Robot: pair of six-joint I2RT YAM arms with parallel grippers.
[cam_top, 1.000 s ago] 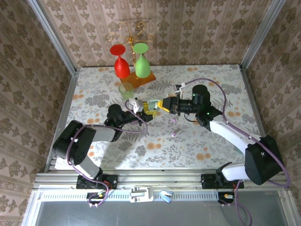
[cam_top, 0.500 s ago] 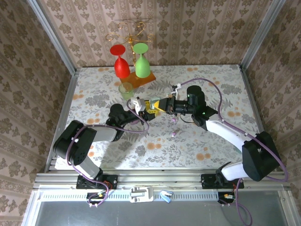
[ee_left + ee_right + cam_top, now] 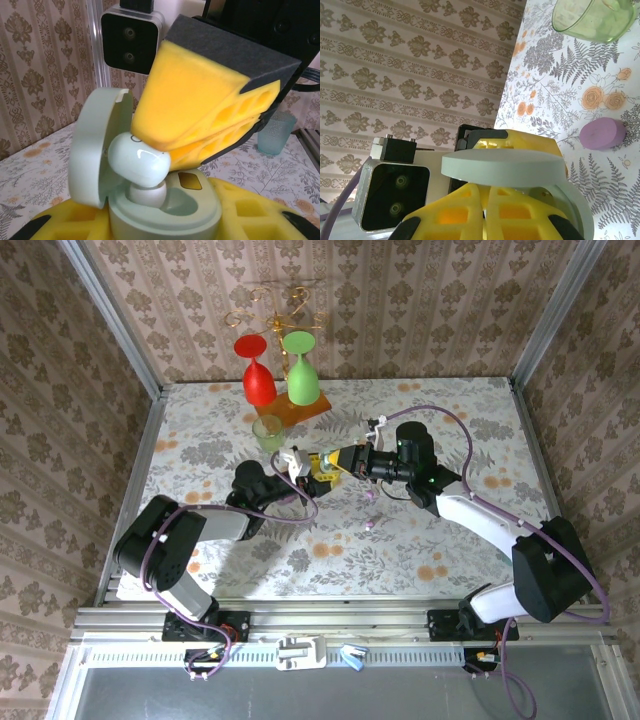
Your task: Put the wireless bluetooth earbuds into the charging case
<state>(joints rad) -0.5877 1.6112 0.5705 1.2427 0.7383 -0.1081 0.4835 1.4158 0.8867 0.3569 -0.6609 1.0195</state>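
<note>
– Grip of the left gripper point(image 3: 310, 472), how is it?
– It is closed on the mint-green oval plastic charging case point(image 3: 165, 212). Its yellow foam fingers point(image 3: 250, 215) press the base from both sides. The round lid point(image 3: 95, 150) stands open and upright, at the left in the left wrist view.
– And the earbud?
– The pale whitish glossy plastic earbud point(image 3: 140, 164) is directly above the hollow of the case. Its rounded tip reaches down into the hollow; whether it touches the bottom, I cannot tell. The right gripper point(image 3: 172, 150) is closed but empty, with its two yellow fingers pressed nearly together and their tips pressed against the top of the bud.
– What lies further out on the flower-patterned table point(image 3: 450, 420)?
– Near the grippers, on the side of the arm bases, a small lilac-purple oval piece point(image 3: 602, 134) lies flat, apart from both grippers. Whether it is a bud or a case, I cannot tell. Beyond the grippers, a translucent green plastic cup point(image 3: 267, 430) stands upright. Behind it, close to the back wall, a red wine glass point(image 3: 258, 380) and a green wine glass point(image 3: 301, 375) are upside down, side by side, over an orange base point(image 3: 300, 408).
</note>
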